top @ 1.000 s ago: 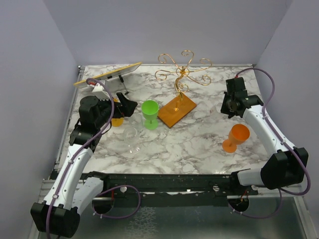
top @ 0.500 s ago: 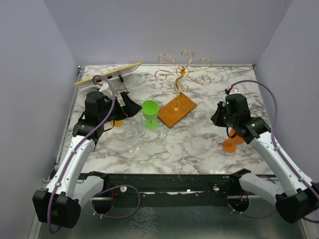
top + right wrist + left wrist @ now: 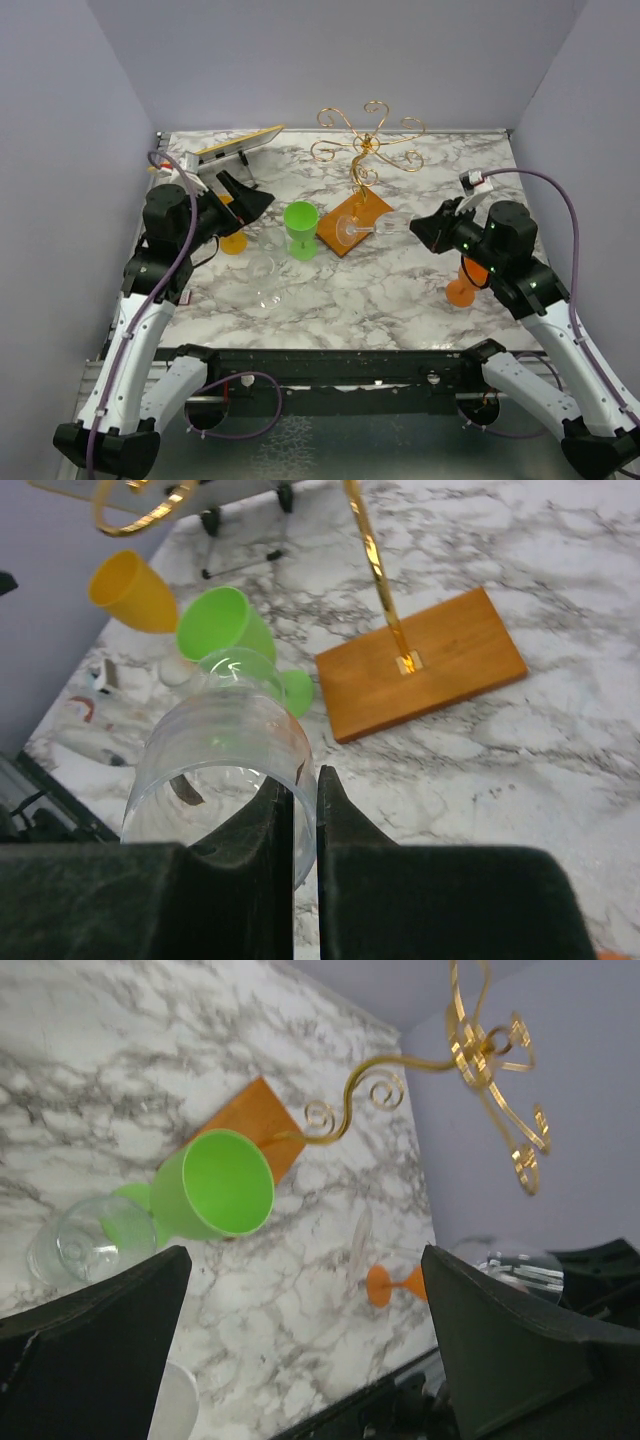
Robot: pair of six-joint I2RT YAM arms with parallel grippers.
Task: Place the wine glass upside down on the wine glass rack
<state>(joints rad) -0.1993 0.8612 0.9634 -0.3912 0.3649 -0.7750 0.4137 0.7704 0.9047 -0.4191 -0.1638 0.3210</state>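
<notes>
We judge the task about midway. The clear stemmed wine glass (image 3: 372, 227) is off the table, carried on its side in the air. Seen from above, its foot overlaps the flat orange-brown base (image 3: 335, 241) of the thin gold wire wine glass rack (image 3: 366, 140). The right tool (image 3: 418, 227) is clenched on the glass, pinching the bowl's wall at the rim. What is left, we think, is to turn it bowl-down and hook its foot into a curled arm; all the arms are bare. The left tool (image 3: 250, 196) is spread wide and holds nothing.

The white-and-grey marbled table (image 3: 400, 295) also carries a green plastic goblet (image 3: 300, 230), a yellow goblet (image 3: 132, 592), an orange goblet (image 3: 462, 292), a second clear glass standing upright (image 3: 265, 268) and a tilted yellow-edged board (image 3: 222, 147). Plain pale lilac walls (image 3: 300, 60) close in three sides.
</notes>
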